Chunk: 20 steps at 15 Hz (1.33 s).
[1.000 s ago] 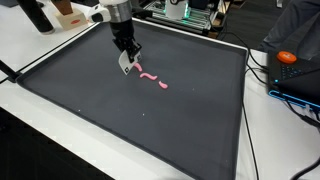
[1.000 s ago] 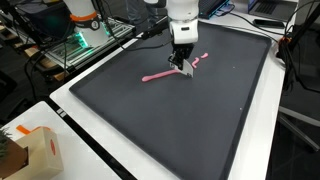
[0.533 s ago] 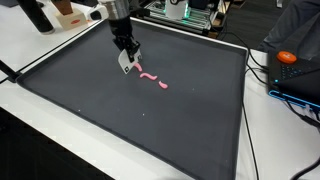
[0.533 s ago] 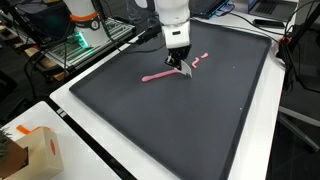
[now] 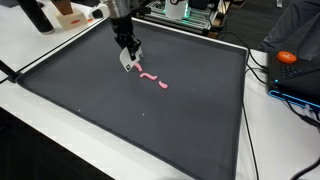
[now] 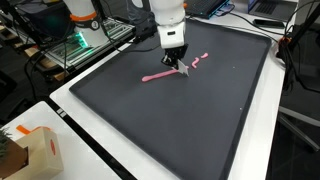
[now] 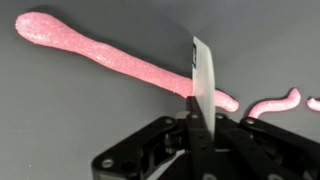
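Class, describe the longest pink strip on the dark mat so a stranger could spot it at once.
Find the big dark mat. On it, the claw holds a thin blade across a pink strip. It is the longest piece, nearly straight with a rounded end, unlike the short curled bits beside it.

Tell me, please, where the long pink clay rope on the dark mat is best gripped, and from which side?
Probably mid-length: the long pink clay rope lies flat on the dark mat, so come straight down from above, jaws across its narrow width. Avoid the thinner end, where the thin white blade held in the gripper meets it.
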Tool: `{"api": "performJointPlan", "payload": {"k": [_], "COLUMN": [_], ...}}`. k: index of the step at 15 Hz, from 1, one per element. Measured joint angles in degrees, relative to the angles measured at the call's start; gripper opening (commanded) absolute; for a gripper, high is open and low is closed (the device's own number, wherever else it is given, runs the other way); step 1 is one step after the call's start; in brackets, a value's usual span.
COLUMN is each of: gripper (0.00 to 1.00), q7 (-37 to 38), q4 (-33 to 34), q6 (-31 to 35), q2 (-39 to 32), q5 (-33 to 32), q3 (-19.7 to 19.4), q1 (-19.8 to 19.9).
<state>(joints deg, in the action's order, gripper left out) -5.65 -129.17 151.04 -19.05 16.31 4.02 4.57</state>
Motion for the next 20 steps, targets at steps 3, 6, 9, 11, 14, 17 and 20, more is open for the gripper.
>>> {"api": "performJointPlan", "payload": {"k": [3,6,9,11,14,17,20], "gripper": [0.01,0.01,0.01,0.01,0.01,0.01,0.01], "q7": [0.0,0.0,0.3,1.1,2.8,4.9,6.3], "q4": [-1.1,-1.8,-1.9,-1.9,-1.8,-1.5,-0.9], "q6": [0.0,0.0,0.0,0.0,0.0,0.0,0.0], "q2": [0.7,1.2,1.2,1.2,1.2,1.1,0.9], "q5": [0.0,0.0,0.0,0.0,-0.5,-2.0,-3.3], "q3": [-0.1,-0.1,-0.1,-0.1,-0.4,-1.1,-1.4], "q1": [0.0,0.0,-0.1,-0.1,-0.6,-1.5,-2.3]}}
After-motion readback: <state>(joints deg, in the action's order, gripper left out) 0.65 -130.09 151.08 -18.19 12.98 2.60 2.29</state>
